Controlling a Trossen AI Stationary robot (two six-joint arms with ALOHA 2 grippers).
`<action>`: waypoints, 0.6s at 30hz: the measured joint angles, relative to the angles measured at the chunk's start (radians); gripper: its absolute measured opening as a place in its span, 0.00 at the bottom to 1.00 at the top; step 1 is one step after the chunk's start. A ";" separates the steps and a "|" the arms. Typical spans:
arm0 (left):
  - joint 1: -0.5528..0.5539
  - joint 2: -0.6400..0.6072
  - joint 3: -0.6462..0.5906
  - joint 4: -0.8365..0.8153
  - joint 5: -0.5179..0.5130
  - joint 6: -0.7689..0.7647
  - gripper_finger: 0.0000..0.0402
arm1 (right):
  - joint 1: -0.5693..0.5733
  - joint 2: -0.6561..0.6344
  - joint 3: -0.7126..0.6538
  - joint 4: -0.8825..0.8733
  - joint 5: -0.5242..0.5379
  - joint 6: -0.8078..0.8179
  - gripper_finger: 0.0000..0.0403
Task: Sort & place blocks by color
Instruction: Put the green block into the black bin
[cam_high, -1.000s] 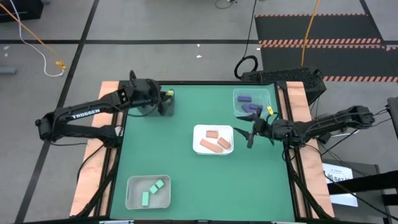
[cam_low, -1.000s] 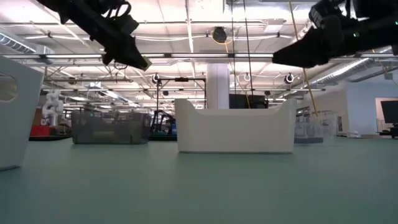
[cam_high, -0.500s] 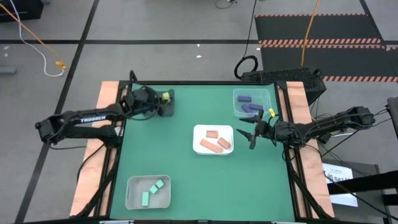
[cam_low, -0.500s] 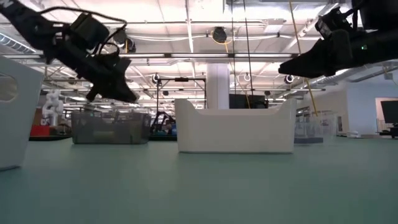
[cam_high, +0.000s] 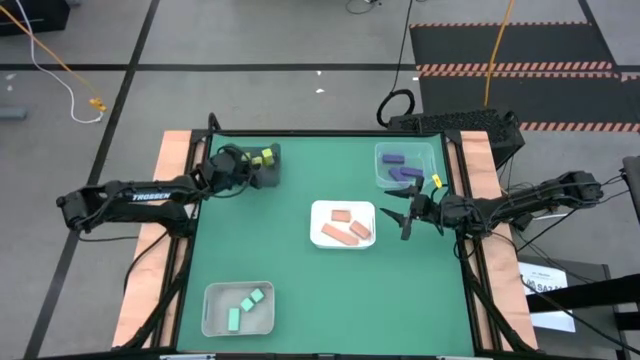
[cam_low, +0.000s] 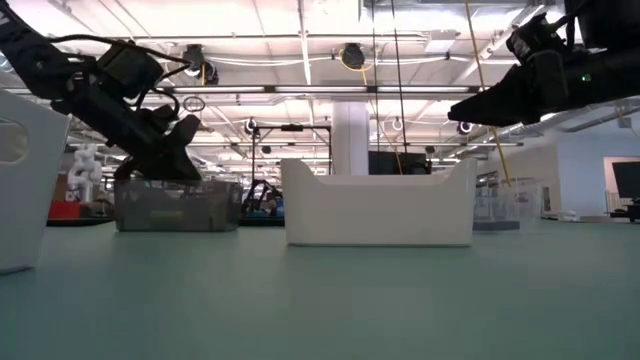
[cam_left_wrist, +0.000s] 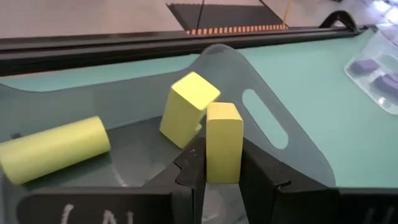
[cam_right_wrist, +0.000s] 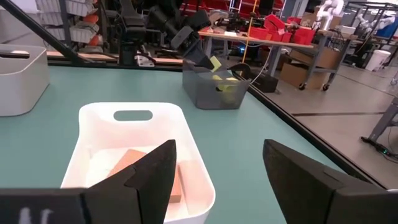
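Note:
My left gripper (cam_left_wrist: 222, 163) reaches into the dark grey tray (cam_high: 270, 166) at the table's far left and is shut on a yellow bar (cam_left_wrist: 224, 142). Two more yellow blocks, one roundish (cam_left_wrist: 55, 148) and one tilted (cam_left_wrist: 186, 107), lie on that tray's floor. In the low view the left gripper (cam_low: 172, 152) sits just above the tray's rim (cam_low: 176, 184). My right gripper (cam_high: 405, 213) hovers open with nothing in it, between the white tray (cam_high: 343, 223) of salmon-pink blocks and the clear tray (cam_high: 405, 165) of purple blocks. My left gripper pinches the yellow bar between its two fingers, one on each long side (cam_left_wrist: 210, 163), at the bar's end nearest the wrist. The fingers slant down from the table's left and lie along the bar. The bar's free end sticks out past the fingertips over the tray floor.
A white tray (cam_high: 238, 308) with mint green blocks stands near the front left. Open green tabletop (cam_high: 330, 290) lies between the trays. In the right wrist view the white tray (cam_right_wrist: 134, 155) is just ahead of the right gripper's fingers.
My left gripper has come down toward the table's far left corner, from above the dark grey tray into it. It has rolled about its own line and still carries the yellow bar. My right gripper has stayed in place.

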 joint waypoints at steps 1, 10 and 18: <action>0.000 0.000 0.000 0.001 -0.007 0.000 0.20 | 0.000 0.000 0.000 0.000 0.000 0.000 0.58; 0.000 0.000 0.001 0.023 -0.014 0.007 0.20 | 0.000 0.000 0.000 -0.004 0.000 -0.001 0.58; 0.000 0.000 0.001 0.023 -0.014 0.006 0.20 | 0.000 0.000 0.000 -0.037 0.000 0.001 0.58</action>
